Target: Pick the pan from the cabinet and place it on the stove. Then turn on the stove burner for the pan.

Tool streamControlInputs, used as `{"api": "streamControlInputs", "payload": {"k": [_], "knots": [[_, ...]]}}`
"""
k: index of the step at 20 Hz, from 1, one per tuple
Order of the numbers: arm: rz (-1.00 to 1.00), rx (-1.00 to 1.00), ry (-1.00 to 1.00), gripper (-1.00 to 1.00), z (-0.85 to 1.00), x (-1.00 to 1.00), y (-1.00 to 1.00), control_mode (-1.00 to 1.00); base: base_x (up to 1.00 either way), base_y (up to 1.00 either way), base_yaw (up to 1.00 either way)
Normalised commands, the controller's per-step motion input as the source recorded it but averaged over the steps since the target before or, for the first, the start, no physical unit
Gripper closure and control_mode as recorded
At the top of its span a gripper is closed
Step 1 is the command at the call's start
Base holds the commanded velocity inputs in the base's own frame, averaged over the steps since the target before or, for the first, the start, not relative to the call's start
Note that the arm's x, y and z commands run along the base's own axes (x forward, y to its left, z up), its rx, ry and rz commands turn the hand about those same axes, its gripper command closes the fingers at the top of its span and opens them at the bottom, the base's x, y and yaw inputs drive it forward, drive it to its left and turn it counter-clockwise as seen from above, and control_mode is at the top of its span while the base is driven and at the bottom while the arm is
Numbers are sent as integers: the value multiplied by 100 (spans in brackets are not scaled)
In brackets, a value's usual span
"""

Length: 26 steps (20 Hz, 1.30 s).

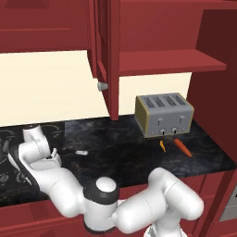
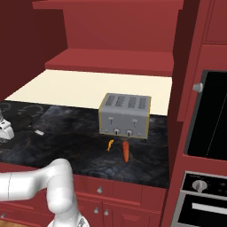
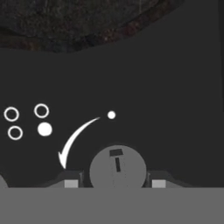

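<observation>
A rendered home kitchen is indicated by red wall cabinets (image 1: 152, 41), a marbled countertop (image 1: 125, 143), a toaster (image 2: 125, 115), and an oven (image 2: 206, 177) at right.

Even, diffuse lighting is seen throughout, with no clear source. The cream backsplash (image 1: 51, 88) is rendered brightest, while the cabinet (image 2: 111, 31) interior falls into deep red shade. A soft shadow is cast under the toaster (image 2: 124, 115). No glare is shown on the marbled countertop (image 1: 120, 148). The knob (image 3: 117, 168) in the hand view is rendered soft and slightly blurred.
</observation>
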Motion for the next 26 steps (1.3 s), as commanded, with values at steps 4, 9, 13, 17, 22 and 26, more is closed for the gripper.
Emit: {"api": "streamControlInputs", "payload": {"k": [4,9,13,17,22,26], "knots": [[6,0,-1,100,-4,-9,-16,-100,0,0,0],[12,0,-6,100,-25,-22,-29,-100,0,0,0],[17,0,-7,100,-28,-26,-17,-100,0,0,0],[20,0,-3,100,-30,-19,-15,-100,0,0,0],[22,0,0,100,-31,-12,-9,-100,0,0,0],[25,1,0,100,-33,-9,-5,-100,0,0,0]]}}
